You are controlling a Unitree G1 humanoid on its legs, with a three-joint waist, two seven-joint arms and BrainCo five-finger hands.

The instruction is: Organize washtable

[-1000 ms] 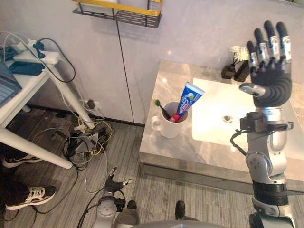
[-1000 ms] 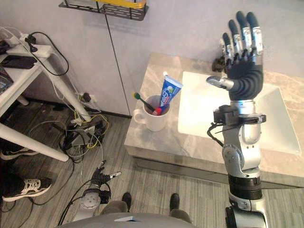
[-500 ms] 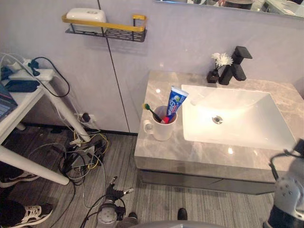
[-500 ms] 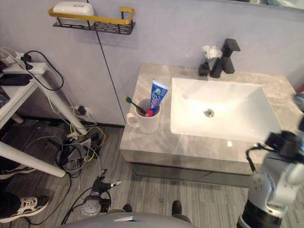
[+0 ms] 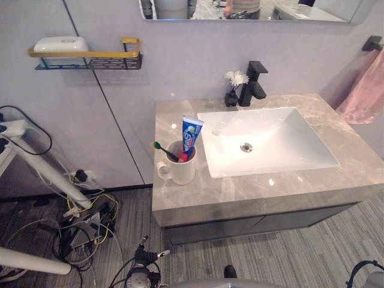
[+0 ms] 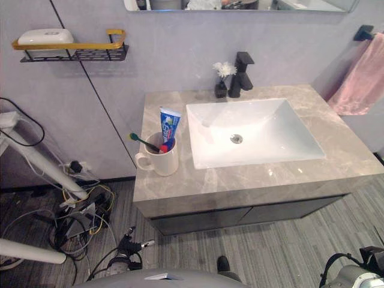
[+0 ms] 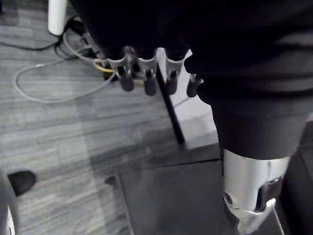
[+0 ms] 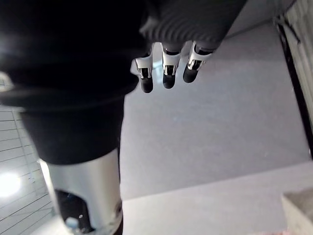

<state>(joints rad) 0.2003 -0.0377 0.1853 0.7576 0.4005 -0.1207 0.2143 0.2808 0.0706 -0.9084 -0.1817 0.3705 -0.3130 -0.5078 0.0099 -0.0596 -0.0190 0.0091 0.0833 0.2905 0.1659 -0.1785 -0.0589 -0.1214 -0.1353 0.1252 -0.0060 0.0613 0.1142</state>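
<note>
**A:** How far along are we calling this one? The bench [image 5: 258,193] is looking pretty tidy to us.

**B:** We're leaning toward basically done. The white mug [image 5: 180,169] is sitting near the bench's left edge, towards the front and just beside the sink [image 5: 282,141]. It's holding both the toothpaste tube [image 5: 190,135] and the green toothbrush [image 5: 162,149], which are leaning out of the top. We're not spotting anything lying loose on the stone. The black faucet [image 5: 255,79] and the little flower vase [image 5: 233,90] are standing together at the back edge.

**A:** And what are the hands doing?

**B:** The left is hanging low, and the right is held out to the right side. The left robot hand [image 7: 146,73] is dangling over the floor with its fingers loose and uncurled, carrying nothing. The right robot hand [image 8: 168,67] is also open and empty.

**A:** So is anything left?

**B:** We're guessing very little, maybe nothing.

**A:** Anything we're not seeing properly?

**B:** A few things.
- The bottom ends of the brush and tube are hiding inside the mug, so we're not able to tell what else is in there.
- The pink towel [image 5: 363,90] past the right edge is getting cut off.
- We can't tell if the soap box [image 5: 60,44] on the wall shelf [image 5: 90,55] counts as part of the job.
</note>
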